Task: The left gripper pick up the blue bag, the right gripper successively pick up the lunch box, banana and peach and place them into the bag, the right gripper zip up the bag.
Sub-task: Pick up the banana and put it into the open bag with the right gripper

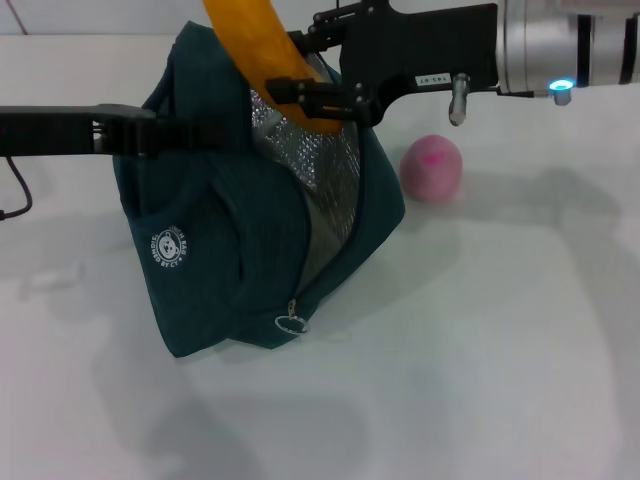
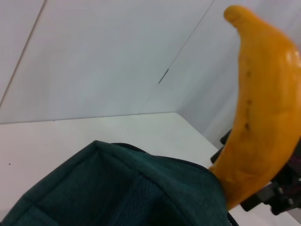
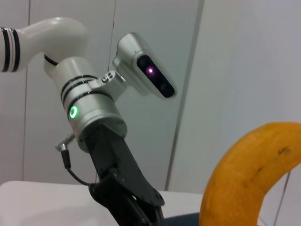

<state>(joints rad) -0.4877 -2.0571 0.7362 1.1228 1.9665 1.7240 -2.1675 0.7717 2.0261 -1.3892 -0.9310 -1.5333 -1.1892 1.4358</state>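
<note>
Here we see the blue bag standing on the white table, its mouth open so the silver foil lining shows down the front. On its side sits a round white logo with small lettering around a figure; we cannot read the words. A ring pull hangs at the low end of the zipper. The left gripper reaches in from the left at the bag's upper edge, and its jaws seem closed on the fabric there, though the head view shows the contact poorly. The right gripper comes in from the right above the open mouth, its jaws closed on the banana, which stands nearly upright with its lower end at the bag's opening and its upper end running out of the head view. A small white label on the right gripper's black body carries digits too small for us to read. The peach lies on the table just to the right of the bag, apart from it. Behind the table, the wrist views show plain pale wall panels with thin vertical seams.
</note>
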